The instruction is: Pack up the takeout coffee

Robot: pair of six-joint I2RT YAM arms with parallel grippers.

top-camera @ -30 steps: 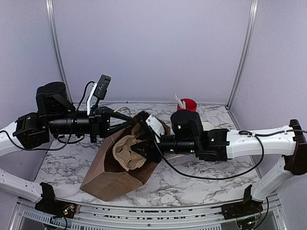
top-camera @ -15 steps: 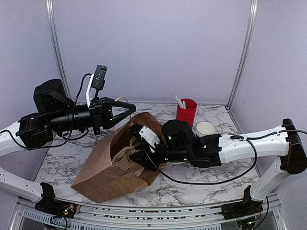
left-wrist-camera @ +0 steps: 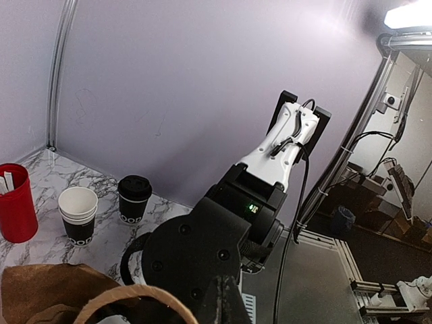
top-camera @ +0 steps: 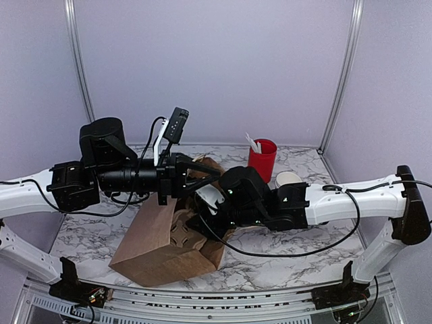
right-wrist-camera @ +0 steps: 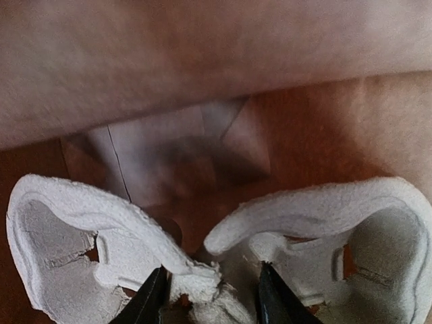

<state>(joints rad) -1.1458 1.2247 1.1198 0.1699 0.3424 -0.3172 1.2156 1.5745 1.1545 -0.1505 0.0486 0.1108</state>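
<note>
The takeout coffee (left-wrist-camera: 135, 198), a small black cup with a black lid, stands on the marble by the back wall in the left wrist view; the top view hides it behind the right arm. A brown paper bag (top-camera: 158, 246) lies on its side. My right gripper (top-camera: 200, 218) reaches into its mouth, shut on the middle rib of a pale pulp cup carrier (right-wrist-camera: 101, 243); the right gripper (right-wrist-camera: 210, 300) has one black finger on each side of that rib. My left gripper (top-camera: 217, 173) is shut and hovers over the bag's top, with the left gripper (left-wrist-camera: 226, 304) beside a paper handle (left-wrist-camera: 128, 297).
A red cup with white utensils (top-camera: 262, 160) stands at the back, and next to it a stack of lidless black cups (top-camera: 288, 179). Both also show in the left wrist view: the red cup (left-wrist-camera: 15, 202) and the stack (left-wrist-camera: 77, 216). The right arm's elbow fills the space between bag and cups.
My left arm has swung right, bringing its shut gripper over the bag's top. The right gripper has gone deeper into the bag with the carrier. The bag has shifted slightly.
</note>
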